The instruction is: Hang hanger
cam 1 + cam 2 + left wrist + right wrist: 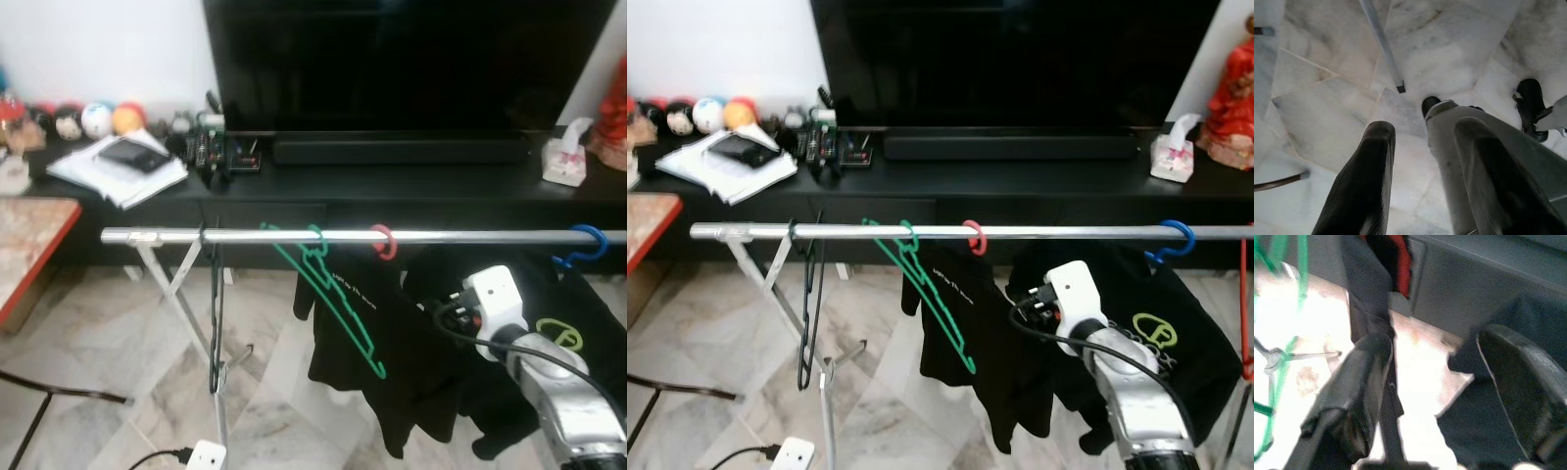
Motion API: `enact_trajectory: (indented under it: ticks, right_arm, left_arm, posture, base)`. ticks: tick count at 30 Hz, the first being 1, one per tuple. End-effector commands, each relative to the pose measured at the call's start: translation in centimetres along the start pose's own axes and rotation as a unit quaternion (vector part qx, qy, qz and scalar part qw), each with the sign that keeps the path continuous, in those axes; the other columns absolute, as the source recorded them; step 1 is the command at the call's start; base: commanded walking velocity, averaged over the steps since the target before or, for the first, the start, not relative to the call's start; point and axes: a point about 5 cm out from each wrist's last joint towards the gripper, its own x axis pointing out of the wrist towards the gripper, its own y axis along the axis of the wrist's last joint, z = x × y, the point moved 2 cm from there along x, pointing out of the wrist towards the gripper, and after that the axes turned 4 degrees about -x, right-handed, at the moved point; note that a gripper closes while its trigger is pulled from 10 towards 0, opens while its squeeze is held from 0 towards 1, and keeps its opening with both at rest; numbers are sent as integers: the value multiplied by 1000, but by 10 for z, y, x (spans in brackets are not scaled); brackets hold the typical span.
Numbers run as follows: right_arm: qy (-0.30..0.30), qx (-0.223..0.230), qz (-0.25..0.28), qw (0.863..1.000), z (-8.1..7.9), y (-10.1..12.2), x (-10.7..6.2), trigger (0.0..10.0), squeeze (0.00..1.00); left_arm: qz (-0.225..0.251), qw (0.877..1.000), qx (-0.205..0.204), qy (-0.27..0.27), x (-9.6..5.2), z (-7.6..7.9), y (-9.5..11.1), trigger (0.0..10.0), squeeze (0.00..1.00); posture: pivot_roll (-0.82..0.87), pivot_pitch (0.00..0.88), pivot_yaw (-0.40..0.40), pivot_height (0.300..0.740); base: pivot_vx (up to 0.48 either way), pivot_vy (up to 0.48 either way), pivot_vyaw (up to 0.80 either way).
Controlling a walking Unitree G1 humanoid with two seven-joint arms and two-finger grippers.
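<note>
Two eye views first: a silver metal clothes rail point(441, 236) runs left to right, carrying a thin green plastic hanger point(328, 294) by its hook, so it already hangs. Its long axis slants down to the right, hook uppermost. Beside it a red hanger hook point(382, 241) holds a black T-shirt point(377, 343), with a blue hanger hook point(586, 242) far right. Left wrist: the left gripper point(1422, 147), fingers spread and empty, points at marble floor point(1327, 107). Right wrist: the right gripper point(1430, 382) is spread wide, near the black cloth, gripping nothing.

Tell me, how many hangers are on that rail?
4 clearly: black hanger, bare, leftmost; green hanger, bare; red hook carrying a shirt; blue hook carrying another. A fifth may hang at the right edge.
</note>
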Motion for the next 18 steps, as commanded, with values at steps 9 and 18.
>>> enact_trajectory:
  ticks: [9,18]
  right_arm:
    - [41,24,-27,999,-1,-9,4,10000,0]
    - [83,67,4,994,-20,-6,25,10000,0]
  left_arm:
    - [-27,1000,7,-7,-2,14,-16,10000,0]
    - [-26,1000,6,-8,0,13,-11,10000,0]
  posture:
    - [-162,0,-9,740]
    - [-158,0,-10,740]
  base:
    - [0,0,0]
    - [0,0,0]
